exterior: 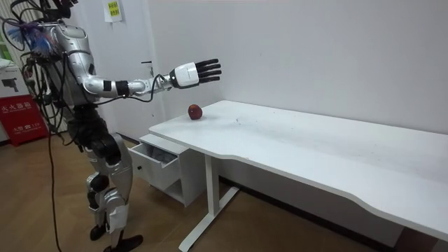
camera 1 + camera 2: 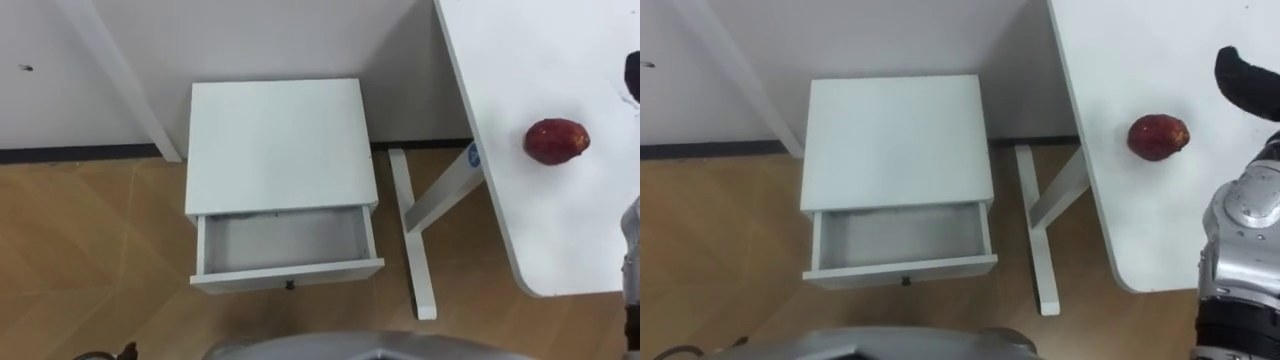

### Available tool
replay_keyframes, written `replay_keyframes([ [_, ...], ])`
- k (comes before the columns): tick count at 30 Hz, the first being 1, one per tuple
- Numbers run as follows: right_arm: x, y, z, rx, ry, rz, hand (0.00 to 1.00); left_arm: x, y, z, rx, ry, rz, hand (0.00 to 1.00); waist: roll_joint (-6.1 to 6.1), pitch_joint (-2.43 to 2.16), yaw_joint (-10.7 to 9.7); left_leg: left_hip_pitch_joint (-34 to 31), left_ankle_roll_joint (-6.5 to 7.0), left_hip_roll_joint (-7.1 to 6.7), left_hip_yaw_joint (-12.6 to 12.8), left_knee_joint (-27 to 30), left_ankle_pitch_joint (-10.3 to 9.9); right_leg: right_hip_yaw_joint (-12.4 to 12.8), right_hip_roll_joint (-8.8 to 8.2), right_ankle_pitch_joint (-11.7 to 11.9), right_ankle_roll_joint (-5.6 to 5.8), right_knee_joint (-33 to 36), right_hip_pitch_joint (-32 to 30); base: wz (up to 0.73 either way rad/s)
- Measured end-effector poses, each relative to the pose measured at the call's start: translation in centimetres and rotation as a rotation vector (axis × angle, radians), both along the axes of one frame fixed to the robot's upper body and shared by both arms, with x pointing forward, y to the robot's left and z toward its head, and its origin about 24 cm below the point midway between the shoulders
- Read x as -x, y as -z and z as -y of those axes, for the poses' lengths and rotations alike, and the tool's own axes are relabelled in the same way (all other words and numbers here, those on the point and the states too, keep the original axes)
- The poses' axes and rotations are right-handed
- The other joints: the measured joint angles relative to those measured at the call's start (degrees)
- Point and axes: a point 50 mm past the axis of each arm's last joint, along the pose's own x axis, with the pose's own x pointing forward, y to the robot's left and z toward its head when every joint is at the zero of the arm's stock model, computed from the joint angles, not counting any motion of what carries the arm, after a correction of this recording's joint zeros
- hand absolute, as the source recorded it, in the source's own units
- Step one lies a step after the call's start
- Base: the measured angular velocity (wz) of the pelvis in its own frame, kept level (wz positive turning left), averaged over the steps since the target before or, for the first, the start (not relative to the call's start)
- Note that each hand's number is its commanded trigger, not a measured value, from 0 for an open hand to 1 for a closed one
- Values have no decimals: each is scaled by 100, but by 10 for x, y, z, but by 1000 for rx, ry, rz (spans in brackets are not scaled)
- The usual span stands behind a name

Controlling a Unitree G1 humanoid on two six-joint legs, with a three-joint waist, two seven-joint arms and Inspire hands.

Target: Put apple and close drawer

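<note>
Cabinet (image 2: 275, 140): white, low, standing on the wood floor (image 2: 90, 250) against the far wall, at the left of the eye views. Top bare.

Drawer (image 2: 285, 272): pulled out toward the near side and standing open. Its grey inside holds nothing. A small dark knob (image 2: 289, 286) sits at the middle of its front panel.

Table leg (image 2: 420, 230): white, with a foot bar running near to far on the floor just right of the cabinet, apart from it.

Table (image 2: 540, 230): white top, filling the right of the eye views, its rounded near-left corner above the floor to the right of the drawer.

Apple (image 2: 557, 140): red, lying on the table top close to the left edge, well apart from the drawer and higher than it. Nothing touches it.

Right hand (image 2: 1240, 80): dark fingers enter at the far right, beyond the apple and clear of it; the silver forearm lies below them along the right edge. In the room view the right arm reaches out level over the table end, the hand (image 1: 189, 73) with fingers straight and spread, holding nothing, in the air above the apple (image 1: 194, 111).

Robot position: upright at the room view's left, at the table's end, next to the open drawer (image 1: 155, 155).
</note>
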Motion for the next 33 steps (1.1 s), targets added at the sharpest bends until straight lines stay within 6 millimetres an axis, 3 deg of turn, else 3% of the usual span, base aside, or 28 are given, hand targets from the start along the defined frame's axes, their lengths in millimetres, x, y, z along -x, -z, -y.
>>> replay_keyframes([
  [7,4,34,-6,-24,-75,-183,0,-4,0,0,2,8,8,0,34,-5,108,33,1,-3,5,20,0,45,-6,-4,6,-6,-8,0],
  [14,2,36,-8,-22,-140,-217,0,-1,0,1,18,7,1,0,61,-23,108,37,0,-8,-29,16,0,22,-3,-4,6,-13,7,0],
  [19,4,39,-10,-17,-148,-238,0,-3,0,1,18,8,8,0,147,-72,125,41,0,-13,-39,1,-1,34,1,-2,7,-34,12,0],
  [33,3,43,-16,-34,-174,-243,0,-7,0,2,24,36,25,0,74,-20,146,45,2,-12,-22,9,-1,53,-6,-2,12,-25,9,0],
])
